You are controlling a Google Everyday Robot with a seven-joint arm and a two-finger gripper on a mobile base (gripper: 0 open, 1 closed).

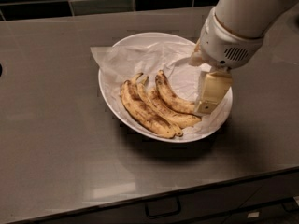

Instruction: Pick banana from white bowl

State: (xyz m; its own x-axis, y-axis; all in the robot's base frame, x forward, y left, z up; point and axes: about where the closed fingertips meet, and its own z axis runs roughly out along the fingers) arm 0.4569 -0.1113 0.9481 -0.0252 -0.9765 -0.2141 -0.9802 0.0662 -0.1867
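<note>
I have the gripper (206, 104) hanging low over the right side of the white bowl (108, 94), its cream-coloured tip down at the right-hand end of the banana (172, 96). From this angle I cannot tell whether it is spread or closed, nor whether it is touching the fruit. Nothing is lifted.

The banana I want lies inside the bowl as the farthest and rightmost of four. It is the short, plump, strongly curved one, with its dark stem end pointing far-left. It rests on the crumpled paper liner (140, 55) and lies against the next banana (163, 110). The longest banana (140, 110) lies nearer, to the left.

The skin is yellow and heavily brown-speckled, so I judge it overripe: light, soft, easily bruised or split under a hard squeeze. I would take it across the thick middle of the curve, where it is widest and firmest. I would avoid the blackened stem and the tapered tip. The neighbour lies tight on its near-left side, leaving little room there.

The bowl is wide, shallow and glossy, probably ceramic. The paper is thin and creased, and could cling or drag. The counter (56, 125) is smooth, dull grey metal.
</note>
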